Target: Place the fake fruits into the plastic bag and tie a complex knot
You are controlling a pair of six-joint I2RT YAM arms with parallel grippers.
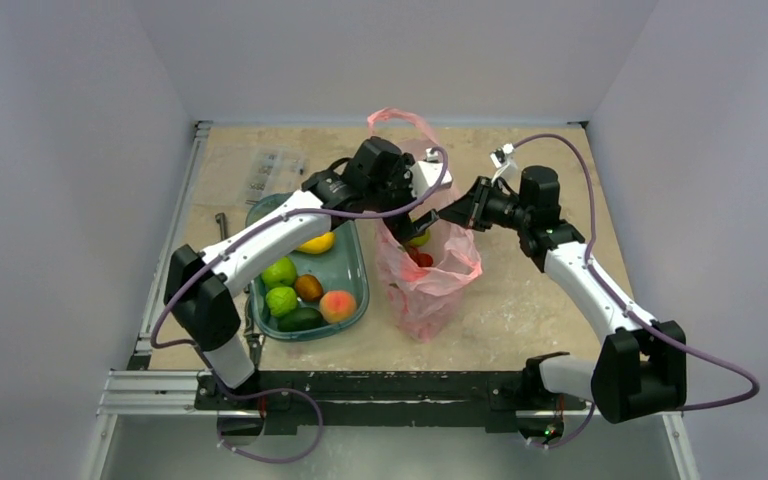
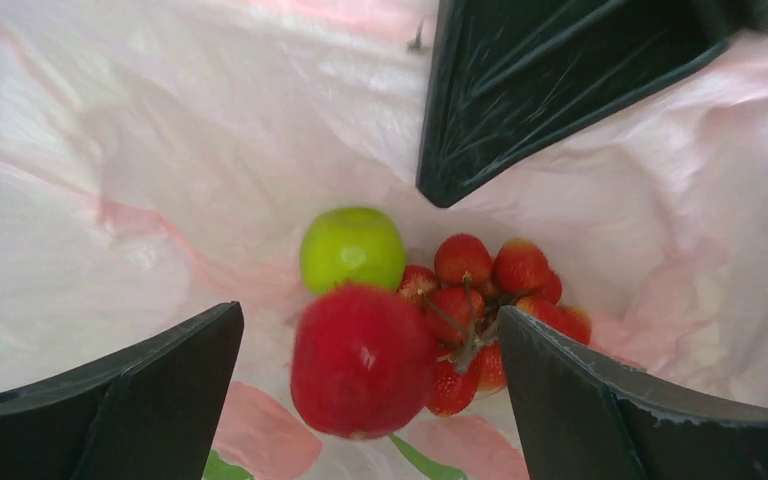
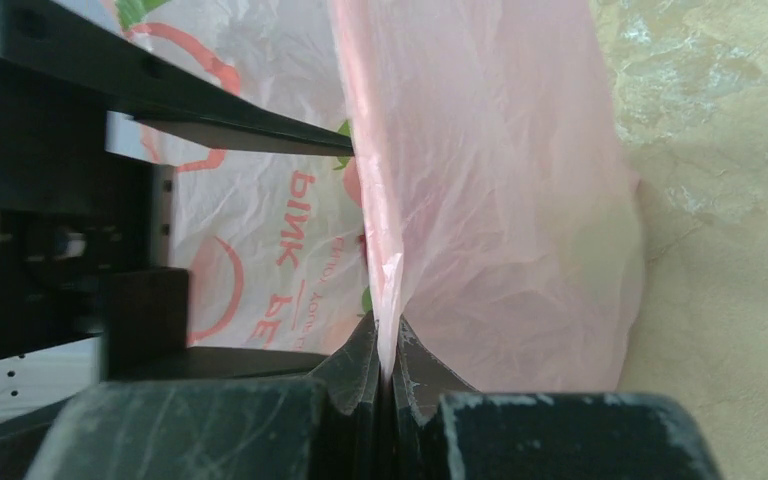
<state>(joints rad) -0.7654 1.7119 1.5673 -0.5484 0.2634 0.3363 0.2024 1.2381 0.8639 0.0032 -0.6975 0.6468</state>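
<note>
The pink plastic bag (image 1: 430,285) stands open mid-table. My left gripper (image 1: 412,224) hangs open over its mouth. In the left wrist view a blurred red apple (image 2: 363,360) is loose between the spread fingers (image 2: 110,400), touching neither. Below it in the bag (image 2: 160,150) lie a green apple (image 2: 352,248) and a bunch of strawberries (image 2: 490,290). My right gripper (image 1: 447,213) is shut on the bag's rim (image 3: 480,150), with pink film pinched between its jaws (image 3: 387,335). One handle loop (image 1: 400,120) stands up loose at the back. No knot is in view.
A teal tub (image 1: 355,290) left of the bag holds a yellow fruit (image 1: 317,243), two green fruits (image 1: 279,272), a brown one (image 1: 308,287), a peach (image 1: 337,305) and a dark avocado (image 1: 301,320). A clear packet (image 1: 275,170) lies at the back left.
</note>
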